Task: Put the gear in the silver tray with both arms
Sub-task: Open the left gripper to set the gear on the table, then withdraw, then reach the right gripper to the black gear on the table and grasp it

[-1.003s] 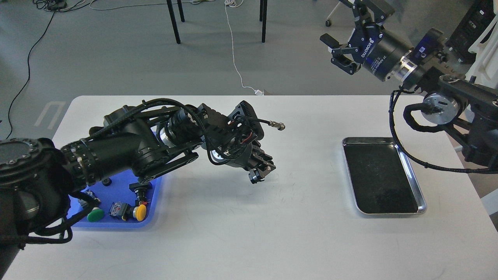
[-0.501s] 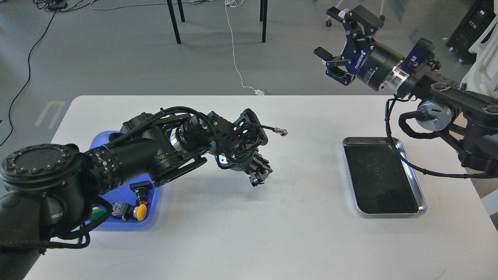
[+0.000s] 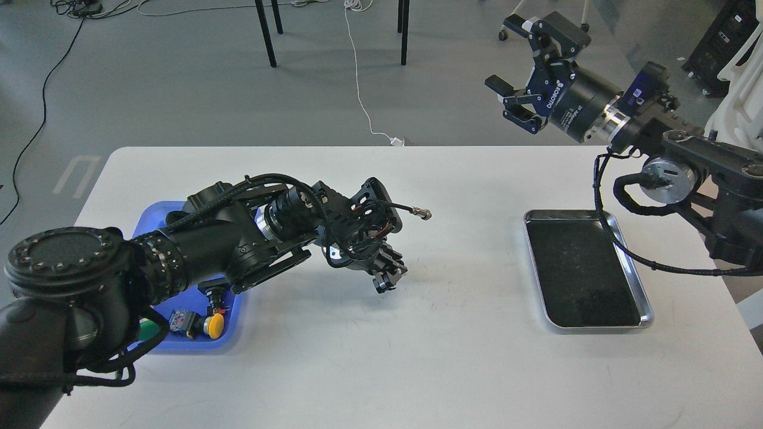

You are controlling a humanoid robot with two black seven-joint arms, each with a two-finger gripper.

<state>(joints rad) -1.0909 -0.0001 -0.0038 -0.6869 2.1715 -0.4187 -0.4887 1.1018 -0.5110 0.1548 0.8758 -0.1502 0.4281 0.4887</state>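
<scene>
Table (image 3: 417,357) white (perhaps scuffed), floor (image 3: 179,77) grey

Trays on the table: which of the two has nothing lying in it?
The silver tray, at the table's right, shows only its dark floor. The blue tray, at the left, holds a yellow button and other parts.

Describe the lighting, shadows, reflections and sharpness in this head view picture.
Head view: even, soft light; the left arm casts only a faint shadow on the white table. The silver tray has a bright rim and a dark reflective floor. Everything is sharp, without motion blur, though the left gripper is too dark to read whether it holds anything.
</scene>
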